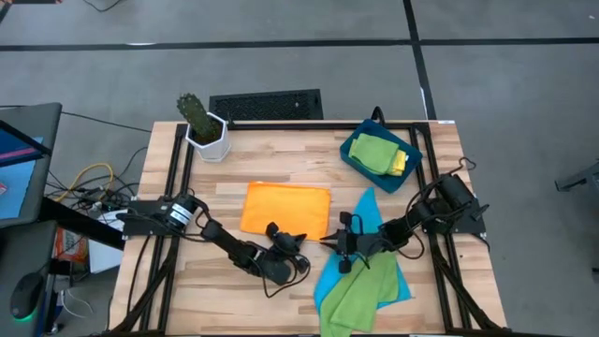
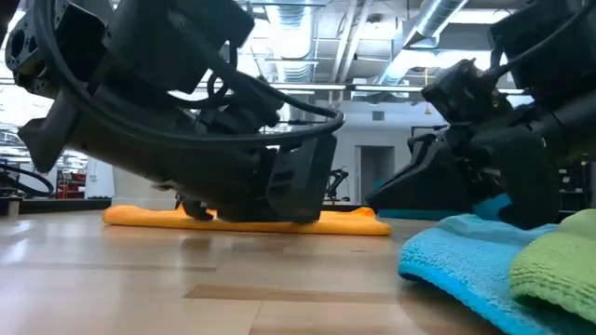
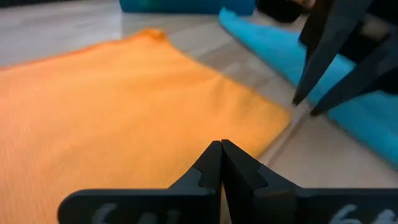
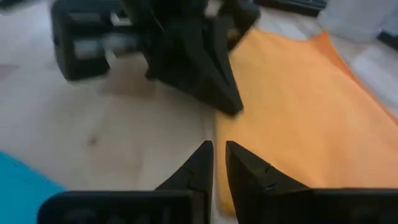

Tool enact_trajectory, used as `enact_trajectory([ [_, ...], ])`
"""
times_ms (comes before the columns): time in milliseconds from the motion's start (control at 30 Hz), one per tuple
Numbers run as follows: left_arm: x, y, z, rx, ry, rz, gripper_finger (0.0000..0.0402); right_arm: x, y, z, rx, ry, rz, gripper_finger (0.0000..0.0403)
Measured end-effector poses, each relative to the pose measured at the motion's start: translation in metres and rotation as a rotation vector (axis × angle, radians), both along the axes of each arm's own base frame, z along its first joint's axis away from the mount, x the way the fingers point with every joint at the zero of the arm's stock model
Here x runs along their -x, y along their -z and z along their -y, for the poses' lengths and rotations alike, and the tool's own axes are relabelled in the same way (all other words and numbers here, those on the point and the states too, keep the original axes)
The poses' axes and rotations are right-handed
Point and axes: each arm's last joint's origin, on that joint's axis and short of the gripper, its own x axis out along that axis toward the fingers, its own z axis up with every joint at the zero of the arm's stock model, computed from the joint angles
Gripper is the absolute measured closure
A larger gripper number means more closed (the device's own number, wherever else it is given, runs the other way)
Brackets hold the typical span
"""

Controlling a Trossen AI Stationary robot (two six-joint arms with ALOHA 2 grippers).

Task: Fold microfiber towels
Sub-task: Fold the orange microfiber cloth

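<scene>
An orange towel (image 1: 285, 210) lies spread flat on the middle of the table. My left gripper (image 1: 298, 241) is shut, and its tips (image 3: 221, 147) are low over the towel near its near right corner (image 3: 283, 117). My right gripper (image 1: 329, 241) faces it from the right. Its fingers (image 4: 217, 149) stand a narrow gap apart with nothing between them, over the towel's right edge (image 4: 219, 127). A bright blue towel (image 1: 379, 251) lies at the near right, with a lime green towel (image 1: 360, 295) on top of it. My left gripper's shut fingertips come slanting down from the near left at the orange towel's near right part (image 3: 205, 134). I cannot tell whether they touch the cloth. My right gripper touches nothing that shows.
A dark-blue tray (image 1: 354, 154) at the far right holds a green towel (image 1: 374, 150) and a yellow towel (image 1: 401, 163). A cactus in a white pot (image 1: 204, 126) stands at the far left. The blue and green towels reach the table's near edge.
</scene>
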Motion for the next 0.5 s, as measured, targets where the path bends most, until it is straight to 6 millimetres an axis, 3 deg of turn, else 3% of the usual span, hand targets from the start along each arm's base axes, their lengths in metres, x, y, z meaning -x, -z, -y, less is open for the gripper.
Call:
enact_trajectory([
  [300,0.004,0.004,-0.002,0.027,-0.016,-0.028,0.0401,-0.002,0.005,0.003,0.036,-0.02,-0.07,0.0327],
  [500,0.004,0.004,-0.001,0.026,-0.011,-0.033,0.0401,-0.011,-0.006,-0.003,0.13,-0.068,-0.034,0.0257],
])
